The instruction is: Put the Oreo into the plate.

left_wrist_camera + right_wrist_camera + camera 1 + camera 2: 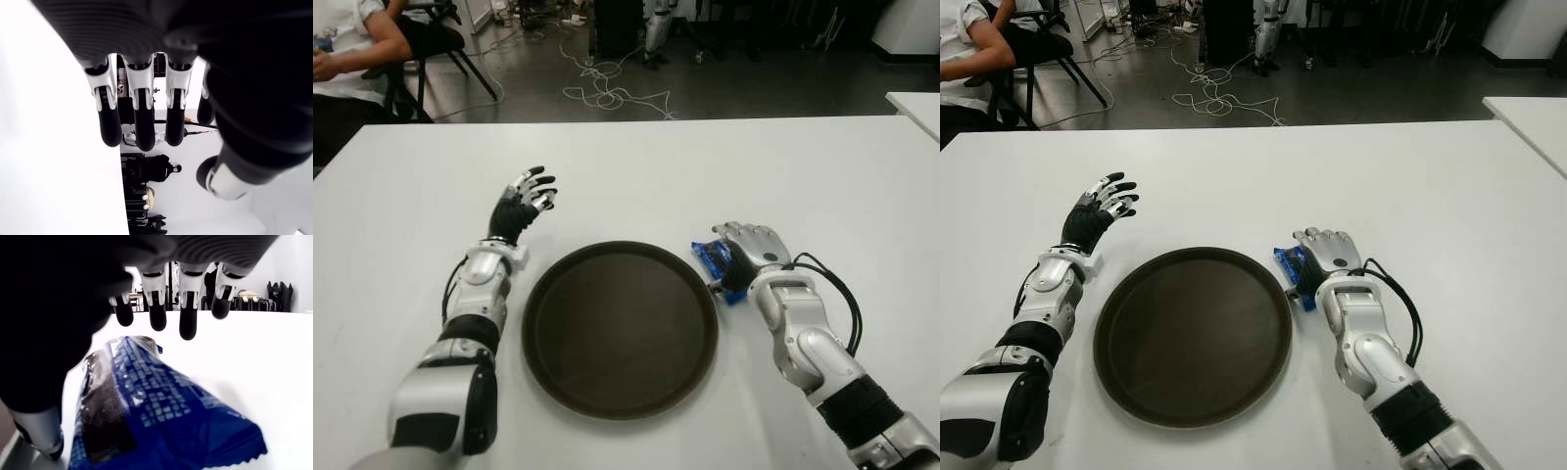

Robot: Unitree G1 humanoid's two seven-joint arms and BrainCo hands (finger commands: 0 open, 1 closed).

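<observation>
1. The blue Oreo packet lies on the white table, just right of the round dark plate and outside its rim.
2. The right hand hovers over the packet, fingers extended above it, not closed on it.
3. The left hand is left of the plate's far edge, fingers spread, holding nothing.
4. Far left, a seated person; cables lie on the floor beyond the table.

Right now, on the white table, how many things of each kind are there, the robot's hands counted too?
Plate: 1, dark brown, holding nothing.
Oreo packet: 1, blue, under the right hand.
Robot hands: 2, left hand open beside the plate, right hand over the packet, fingers spread.
Total: 4.
</observation>
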